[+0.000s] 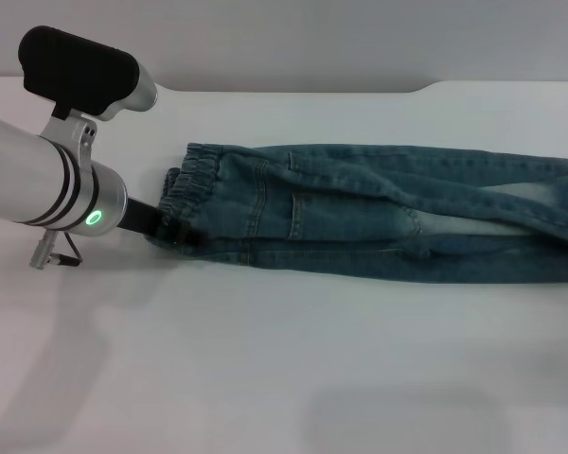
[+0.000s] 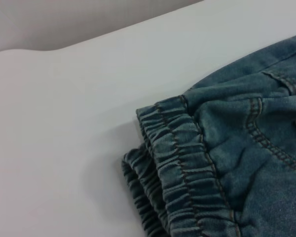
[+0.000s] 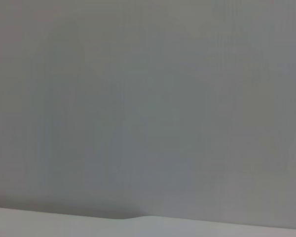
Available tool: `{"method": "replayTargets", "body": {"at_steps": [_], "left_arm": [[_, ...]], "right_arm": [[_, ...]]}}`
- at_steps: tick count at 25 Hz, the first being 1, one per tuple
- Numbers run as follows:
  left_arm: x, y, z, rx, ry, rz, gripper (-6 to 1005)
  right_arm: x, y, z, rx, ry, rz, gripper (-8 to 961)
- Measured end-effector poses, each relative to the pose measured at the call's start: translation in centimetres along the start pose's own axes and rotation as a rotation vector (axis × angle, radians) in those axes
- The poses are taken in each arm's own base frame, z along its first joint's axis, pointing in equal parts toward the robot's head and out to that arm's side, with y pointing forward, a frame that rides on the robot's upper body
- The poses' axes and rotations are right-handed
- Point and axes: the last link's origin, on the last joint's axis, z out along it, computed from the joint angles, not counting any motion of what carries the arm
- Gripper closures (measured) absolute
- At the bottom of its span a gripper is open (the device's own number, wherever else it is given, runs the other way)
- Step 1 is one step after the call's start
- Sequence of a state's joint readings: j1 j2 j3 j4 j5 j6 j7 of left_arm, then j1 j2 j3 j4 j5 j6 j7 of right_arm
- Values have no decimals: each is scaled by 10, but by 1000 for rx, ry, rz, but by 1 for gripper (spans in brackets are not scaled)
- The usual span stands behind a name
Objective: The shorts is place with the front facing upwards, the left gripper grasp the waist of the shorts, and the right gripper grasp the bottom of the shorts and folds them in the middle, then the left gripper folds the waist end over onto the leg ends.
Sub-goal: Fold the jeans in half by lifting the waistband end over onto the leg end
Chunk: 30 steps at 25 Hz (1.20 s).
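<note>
Denim shorts [image 1: 379, 213] lie lengthwise on the white table [image 1: 284, 378] in the head view, already folded along their middle into a long narrow strip; the puckered waist [image 1: 185, 194] forms the left end, and the legs run off to the right, past the picture's edge, so the leg ends are not visible. The left gripper [image 1: 166, 230] reaches in from the left, its silver arm carrying a lit green ring, and its black fingertips meet the near corner of the waist. Whether the jaws are clamped on the cloth or merely touching it cannot be told from this view. A pale faded patch shows along the leg at right, and a stitched pocket [image 1: 308, 213] lies near the waist.

Left wrist view: the waist [image 2: 180, 173] fills the foreground, its gathered elastic stacked in two layers, one edge projecting beyond the other, resting on the table [image 2: 64, 123]. No fingers appear in this picture.

Right wrist view: only a plain grey wall and a thin strip of the table edge [image 3: 64, 224] are seen; the right gripper is not visible in any view.
</note>
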<state>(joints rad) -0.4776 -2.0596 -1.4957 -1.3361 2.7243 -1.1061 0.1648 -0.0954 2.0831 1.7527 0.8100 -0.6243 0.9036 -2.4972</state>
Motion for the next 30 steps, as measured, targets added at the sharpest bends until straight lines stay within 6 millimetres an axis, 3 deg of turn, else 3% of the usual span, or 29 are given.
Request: {"method": "replayTargets", "body": {"at_steps": [9, 15, 25, 30], "left_arm": [[1, 4, 5, -7, 1, 35, 149], [0, 19, 13, -34, 58, 119, 296], [-2, 19, 14, -48, 56, 100, 701], [-2, 18, 11, -47, 66, 95, 802]], "right_arm": [[0, 1, 1, -7, 2, 2, 953], [-1, 1, 0, -6, -4, 7, 954], [-3, 1, 0, -11, -14, 9, 954], [-3, 2, 0, -12, -17, 11, 954]]}}
